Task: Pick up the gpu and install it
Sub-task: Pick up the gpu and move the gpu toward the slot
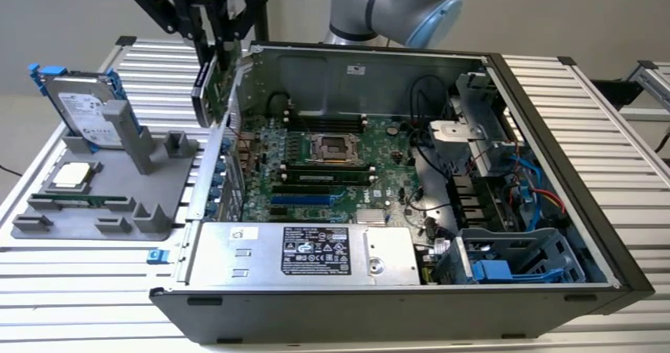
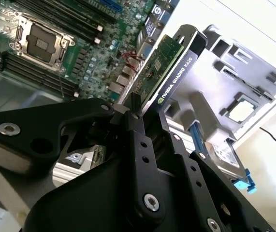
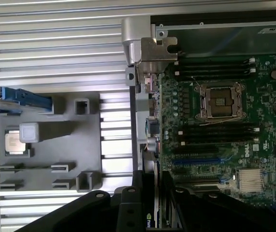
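Okay, in the exterior view you're watching the gripper (image 1: pixel 218 49) hovering over the computer case (image 1: pixel 335 86), at its wall on the exterior view's left. Its fingers are clamping the gpu (image 1: pixel 213 94) by the upper edge, and the card is hanging upright. It's hanging clear of the grey holder (image 1: pixel 105 212), which is sitting on the slatted table (image 1: pixel 607 102) beside the case and carrying the hard drive (image 1: pixel 89 114) and the processor chip (image 1: pixel 71 175). So the pick-up is looking done to me.

Now in the second wrist view you're seeing the gripper (image 2: pixel 147 116) pinching the gpu (image 2: pixel 171 67) from both faces. The green board face is turning toward the motherboard (image 2: pixel 55 43), and the black shroud is facing the grey holder (image 2: pixel 234 72).

Then in the first wrist view you're looking down past the gripper (image 3: pixel 153 186). The gpu (image 3: pixel 158 208) is showing edge-on, hanging by the motherboard's (image 3: pixel 210 135) edge nearest the grey holder (image 3: pixel 50 140). The blue expansion slot (image 3: pixel 196 160) is lying bare, with nothing plugged in. I'm judging the install as the part left, since the card isn't sitting in any slot.
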Available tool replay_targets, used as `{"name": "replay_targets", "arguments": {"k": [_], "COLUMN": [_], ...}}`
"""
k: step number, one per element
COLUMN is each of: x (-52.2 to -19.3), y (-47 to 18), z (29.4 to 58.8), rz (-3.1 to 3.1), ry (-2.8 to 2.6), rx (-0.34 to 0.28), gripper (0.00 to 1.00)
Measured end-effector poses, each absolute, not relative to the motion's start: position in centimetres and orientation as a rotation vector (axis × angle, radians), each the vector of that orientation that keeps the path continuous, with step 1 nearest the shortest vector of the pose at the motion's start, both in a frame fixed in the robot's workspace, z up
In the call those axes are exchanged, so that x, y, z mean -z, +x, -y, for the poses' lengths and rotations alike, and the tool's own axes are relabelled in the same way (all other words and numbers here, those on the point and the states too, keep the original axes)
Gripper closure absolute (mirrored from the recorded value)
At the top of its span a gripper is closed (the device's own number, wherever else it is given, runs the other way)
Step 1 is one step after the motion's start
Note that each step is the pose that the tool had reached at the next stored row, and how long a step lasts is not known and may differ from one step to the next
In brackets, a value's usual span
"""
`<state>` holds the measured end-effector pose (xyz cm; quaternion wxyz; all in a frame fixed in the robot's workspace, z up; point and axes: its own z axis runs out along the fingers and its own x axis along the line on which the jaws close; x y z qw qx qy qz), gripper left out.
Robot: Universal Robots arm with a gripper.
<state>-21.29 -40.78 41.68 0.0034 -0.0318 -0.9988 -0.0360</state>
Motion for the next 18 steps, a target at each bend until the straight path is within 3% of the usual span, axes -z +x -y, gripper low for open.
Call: {"name": "replay_targets", "arguments": {"k": [18], "x": [-41.7], "y": [-19.2], "z": [40.7], "rz": [3.131], "ry": [-0.099], "rx": [0.113], "gripper": [1.0]}}
